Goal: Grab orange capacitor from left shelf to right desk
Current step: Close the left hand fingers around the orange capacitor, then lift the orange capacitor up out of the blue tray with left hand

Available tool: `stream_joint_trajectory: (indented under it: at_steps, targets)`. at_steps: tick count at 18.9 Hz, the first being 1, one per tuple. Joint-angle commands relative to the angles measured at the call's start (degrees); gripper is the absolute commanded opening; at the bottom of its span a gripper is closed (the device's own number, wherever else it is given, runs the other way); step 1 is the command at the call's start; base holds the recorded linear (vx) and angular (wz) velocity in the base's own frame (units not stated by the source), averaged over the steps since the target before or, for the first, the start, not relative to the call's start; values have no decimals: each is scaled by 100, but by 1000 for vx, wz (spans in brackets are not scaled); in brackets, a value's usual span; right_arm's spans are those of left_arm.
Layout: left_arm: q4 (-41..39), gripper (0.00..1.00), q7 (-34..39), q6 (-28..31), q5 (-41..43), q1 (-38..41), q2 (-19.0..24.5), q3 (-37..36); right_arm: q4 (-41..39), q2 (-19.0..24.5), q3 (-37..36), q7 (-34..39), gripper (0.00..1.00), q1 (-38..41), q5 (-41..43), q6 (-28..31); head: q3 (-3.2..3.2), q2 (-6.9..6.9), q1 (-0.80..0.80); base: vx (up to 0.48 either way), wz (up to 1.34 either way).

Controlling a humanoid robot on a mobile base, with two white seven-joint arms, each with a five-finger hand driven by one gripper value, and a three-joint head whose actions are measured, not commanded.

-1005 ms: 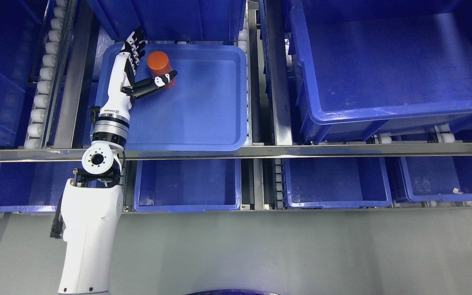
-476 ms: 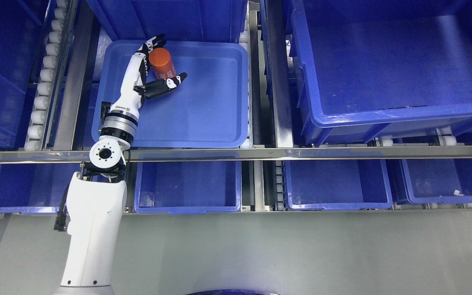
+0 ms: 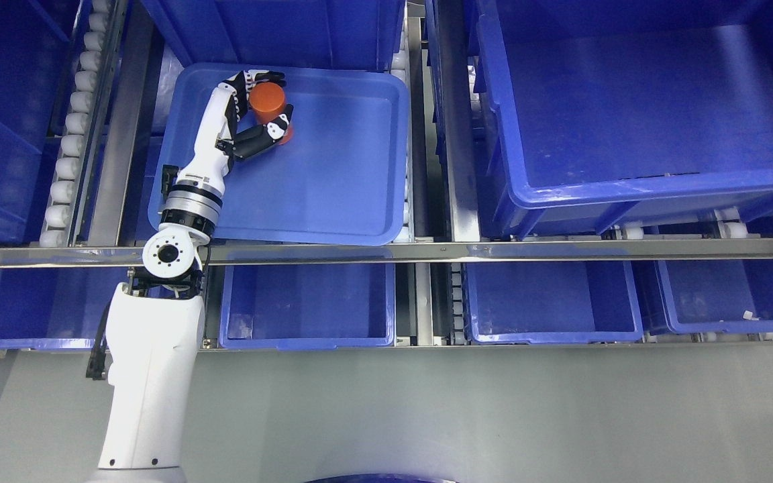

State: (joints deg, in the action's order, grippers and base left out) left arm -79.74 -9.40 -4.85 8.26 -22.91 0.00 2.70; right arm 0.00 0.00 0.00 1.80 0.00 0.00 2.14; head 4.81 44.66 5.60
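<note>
An orange cylindrical capacitor [image 3: 267, 100] stands in the far left corner of a shallow blue tray [image 3: 346, 174] on the left shelf. My left hand [image 3: 272, 100] reaches into the tray from the lower left. Its black fingers [image 3: 260, 77] curl over the far side of the capacitor and the thumb [image 3: 272, 131] presses on the near side, so the hand is shut on it. The white forearm [image 3: 205, 157] runs up from the shelf rail. My right arm does not show.
Deep blue bins surround the tray: a large one [image 3: 628, 100] to the right and several lower ones [image 3: 306, 302] under the steel rail [image 3: 427, 251]. Roller tracks [image 3: 74, 114] run along the left. Grey floor [image 3: 460, 416] lies in front.
The fingers and thumb have closed around the capacitor, which now stands upright rather than leaning. The tray has twisted slightly.
</note>
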Motion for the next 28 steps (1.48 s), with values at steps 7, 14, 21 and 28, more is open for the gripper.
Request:
stream_joint_trajectory:
  at_steps: [7, 14, 21, 28]
  targets:
    - [-84, 1, -9, -402, -79, 32, 100, 345, -193, -100, -61, 5, 100, 79, 0, -3, 0, 1, 0, 0, 0]
    - [-1051, 1, -36, -780, -800, -91, 100, 3, -193, -100, -61, 5, 100, 79, 0, -3, 0, 1, 0, 0, 0]
    - [-1421, 2, -45, -745, -800, -12, 100, -77, -193, -100, -61, 5, 100, 79, 0, -3, 0, 1, 0, 0, 0]
    - [-1491, 3, -89, -780, -800, 6, 100, -68, -193, -100, -61, 5, 100, 79, 0, -3, 0, 1, 0, 0, 0]
